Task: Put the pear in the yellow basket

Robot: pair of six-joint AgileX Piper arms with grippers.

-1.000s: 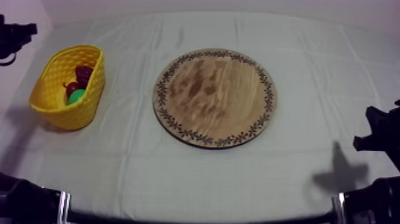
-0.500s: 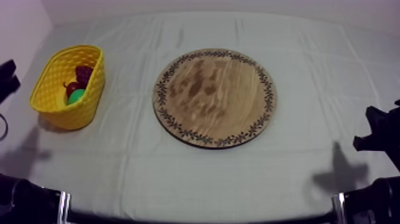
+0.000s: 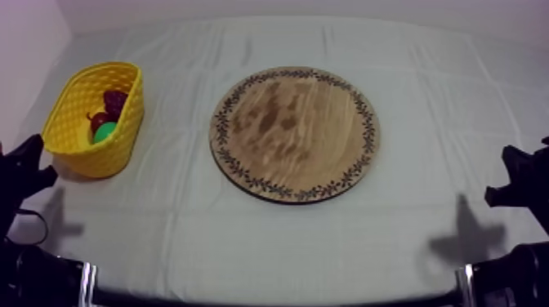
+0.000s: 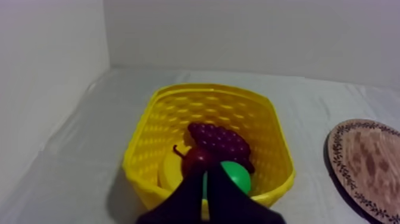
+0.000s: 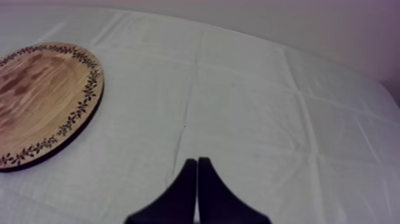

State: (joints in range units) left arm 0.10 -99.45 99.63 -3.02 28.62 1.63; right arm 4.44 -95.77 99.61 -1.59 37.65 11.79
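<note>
Since a second ago only the left arm has moved: from the upper left corner of the top view it has drawn back to the lower left edge, just beside the yellow basket [image 3: 88,159]. The pear [image 4: 239,179] lies inside that basket, green against the small red fruit [image 4: 198,159] and the grapes [image 4: 219,142], so I judge the task done and the arm to be pulling back to rest. The left gripper [image 4: 205,179] is a narrow wedge holding nothing, aimed at the basket's near wall. The right gripper [image 5: 196,164] is likewise narrow and empty, parked at the right edge. The board [image 3: 294,133] sits bare at centre, well apart from the basket, with open tabletop [image 3: 245,237] all around.
</note>
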